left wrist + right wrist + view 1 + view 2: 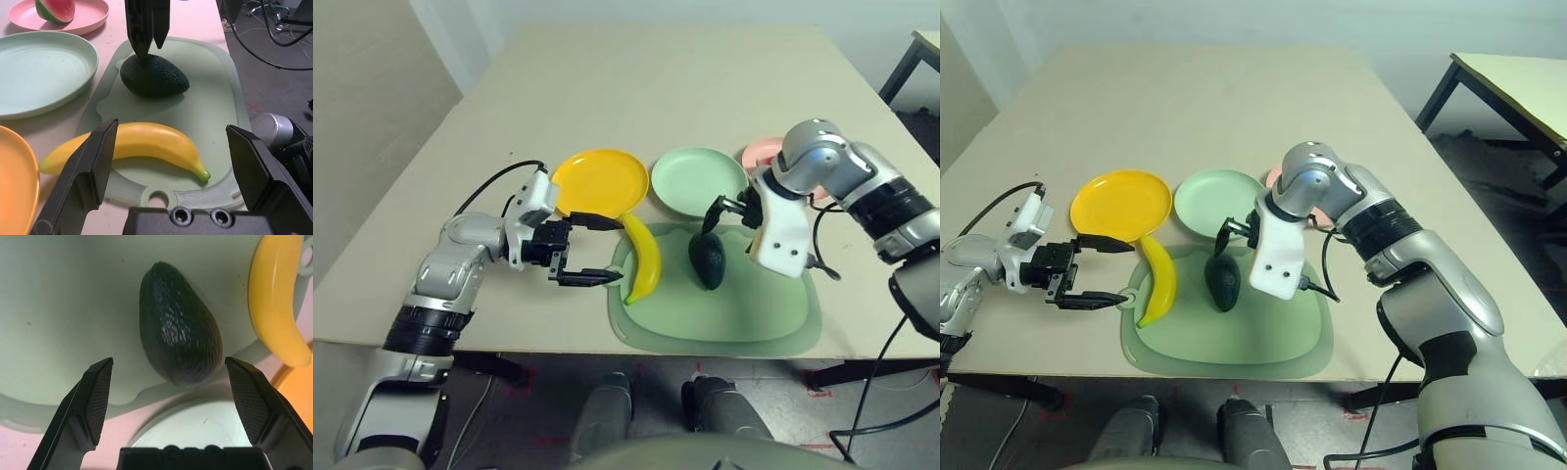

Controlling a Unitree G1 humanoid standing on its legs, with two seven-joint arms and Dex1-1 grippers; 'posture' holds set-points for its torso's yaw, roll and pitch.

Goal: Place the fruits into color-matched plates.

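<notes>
Jaws of both grippers wide, right gripper (pixel 166 406) over pebbled dark avocado (pixel 180 342), left gripper (pixel 168 161) facing smooth curved banana (pixel 142 147) at mat (pixel 724 318) edge, bare table (pixel 656 88) beyond.

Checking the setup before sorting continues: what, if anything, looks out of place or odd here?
Nothing is spilled or damaged. The banana and avocado lie on the green mat, not yet on plates; the banana's tip overhangs the mat's edge toward the yellow plate. The watermelon wedge already sits on the pink plate.
</notes>
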